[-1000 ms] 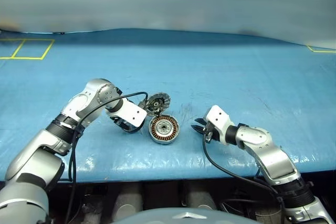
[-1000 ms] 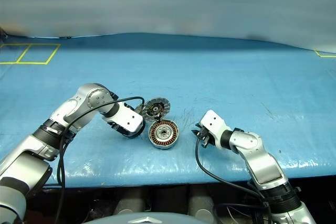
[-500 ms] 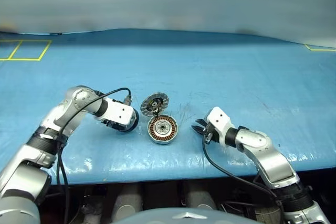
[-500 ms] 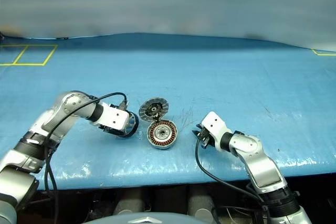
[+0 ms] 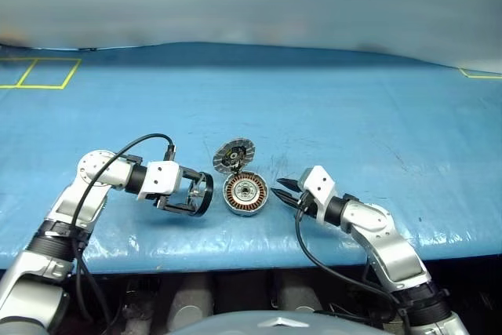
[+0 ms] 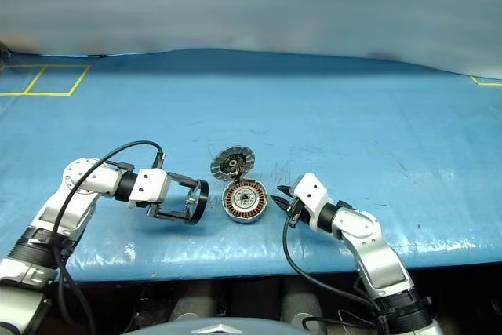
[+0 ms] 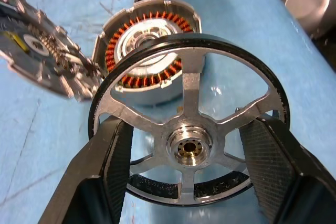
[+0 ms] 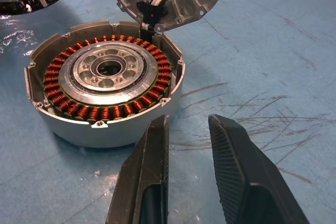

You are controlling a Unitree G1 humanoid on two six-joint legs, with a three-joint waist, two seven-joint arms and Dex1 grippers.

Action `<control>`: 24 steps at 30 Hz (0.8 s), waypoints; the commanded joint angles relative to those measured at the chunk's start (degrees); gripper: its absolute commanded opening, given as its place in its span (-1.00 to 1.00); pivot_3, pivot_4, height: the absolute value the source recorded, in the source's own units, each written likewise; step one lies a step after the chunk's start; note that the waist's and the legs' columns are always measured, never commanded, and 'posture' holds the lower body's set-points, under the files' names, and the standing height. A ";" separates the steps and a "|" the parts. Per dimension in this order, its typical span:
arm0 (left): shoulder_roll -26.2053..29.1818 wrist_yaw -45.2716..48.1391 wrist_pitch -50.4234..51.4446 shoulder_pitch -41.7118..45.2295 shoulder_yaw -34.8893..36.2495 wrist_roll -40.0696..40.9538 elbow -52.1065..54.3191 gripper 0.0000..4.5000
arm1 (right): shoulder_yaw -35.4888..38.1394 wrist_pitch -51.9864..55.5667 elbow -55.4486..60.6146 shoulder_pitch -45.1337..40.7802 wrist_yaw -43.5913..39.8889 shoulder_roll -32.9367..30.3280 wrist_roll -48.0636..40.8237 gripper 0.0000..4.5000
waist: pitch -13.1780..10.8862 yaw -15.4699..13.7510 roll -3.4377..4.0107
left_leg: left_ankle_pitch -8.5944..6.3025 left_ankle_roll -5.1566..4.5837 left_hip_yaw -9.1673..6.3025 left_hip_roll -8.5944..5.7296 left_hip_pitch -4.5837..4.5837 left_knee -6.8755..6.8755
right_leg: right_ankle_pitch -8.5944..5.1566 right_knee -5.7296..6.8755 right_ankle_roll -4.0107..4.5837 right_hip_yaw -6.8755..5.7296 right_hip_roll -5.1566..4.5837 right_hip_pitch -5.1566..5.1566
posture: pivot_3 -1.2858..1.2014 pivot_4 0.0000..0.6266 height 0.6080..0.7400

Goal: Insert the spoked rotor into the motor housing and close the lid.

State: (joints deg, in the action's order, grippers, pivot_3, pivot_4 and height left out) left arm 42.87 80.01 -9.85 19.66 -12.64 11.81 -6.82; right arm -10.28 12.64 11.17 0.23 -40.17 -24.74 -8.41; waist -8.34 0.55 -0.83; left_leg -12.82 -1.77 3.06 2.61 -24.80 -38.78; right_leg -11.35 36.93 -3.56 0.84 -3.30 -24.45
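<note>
Holding the spoked rotor (image 7: 189, 129) across its black rim, my left fingers (image 7: 110, 156) sit just beside the motor housing (image 5: 245, 194) on the side of my left arm, near the front edge of the blue tabletop (image 5: 353, 115). The rotor stands on edge in that grip, its silver spokes and hub facing the wrist camera, with the copper windings of the housing showing through the gaps behind it. A second ago this hand was further back, low beside the lid; it has since lifted and rolled round, so the rotor now faces the housing from the side rather than crowding the hinge. I judge that this clears the way to tip the rotor flat and lower it over the centre bearing.

On the other side of the housing my right gripper (image 5: 284, 190) has eased in toward it and now rests close by, apart from the wall, its fingers (image 8: 152, 166) empty and set to a narrow gap. From there it could steady the housing while the rotor goes in, though nothing touches yet.

The housing itself lies flat and open, windings up, nothing inside the ring so far. Just behind it the lid (image 5: 233, 154) stands raised on its hinge, ribbed inner face and dark centre turned toward me. Insertion is still to do, and closing the lid comes only after that.
</note>
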 commanded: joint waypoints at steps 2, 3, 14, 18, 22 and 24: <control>-1.27 0.39 4.27 1.73 -0.24 1.86 2.42 0.24 | 0.42 -2.88 -0.73 0.10 1.40 1.20 0.35 -0.44 | 0.00 0.13 0.00 | 0.00 0.00 -0.01 0.03 0.01 0.00 | 0.00 0.01 0.00 0.00 0.06 0.00 | 0.03 -0.52 1.00; -1.50 0.50 5.22 2.09 -0.80 1.39 2.55 0.24 | 0.40 -3.08 -0.79 0.31 1.49 1.51 0.14 -0.44 | 0.00 0.12 0.00 | 0.00 0.00 -0.01 0.04 0.02 0.00 | 0.00 0.02 0.00 0.00 0.07 0.00 | 0.03 -0.52 1.00; -4.88 2.25 18.13 9.59 -3.11 3.63 5.09 0.24 | 0.63 -5.87 -0.73 3.61 1.92 2.35 -0.01 -0.44 | -0.01 0.08 -0.01 | 0.00 0.00 -0.01 0.02 0.00 0.00 | 0.00 0.00 0.00 0.04 0.07 0.01 | 0.03 -0.52 1.00; -5.28 2.19 19.38 12.53 -4.65 1.21 3.52 0.24 | 0.41 -6.57 -0.93 4.09 1.77 2.48 -0.29 -0.44 | -0.01 0.10 -0.01 | 0.00 0.00 -0.04 0.04 0.01 0.00 | 0.00 0.02 0.00 0.03 0.13 0.01 | 0.03 -0.52 1.00; -5.58 1.52 19.30 14.40 -6.47 -1.59 1.86 0.24 | 0.21 -6.79 -1.12 4.35 1.64 2.65 -0.33 -0.44 | -0.01 0.11 -0.01 | 0.00 0.00 -0.03 0.02 0.00 0.00 | -0.01 -0.02 0.00 0.05 0.12 0.02 | 0.03 -0.52 1.00; -6.40 0.77 18.49 15.36 -7.21 -3.07 0.85 0.24 | 0.19 -7.04 -1.21 4.48 1.78 2.75 -0.12 -0.44 | -0.01 0.08 -0.01 | 0.00 0.00 -0.02 0.02 0.00 0.00 | -0.01 -0.02 0.00 0.07 0.12 0.01 | 0.03 -0.52 1.00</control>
State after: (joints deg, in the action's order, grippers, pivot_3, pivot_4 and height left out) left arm 37.01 81.33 9.45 33.27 -19.79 9.58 -5.90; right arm -10.51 7.40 9.28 4.83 -38.43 -22.23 -8.11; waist -8.35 0.62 -0.84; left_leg -12.82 -1.77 3.03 2.63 -24.81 -38.77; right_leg -11.35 36.91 -3.55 0.90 -3.18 -24.44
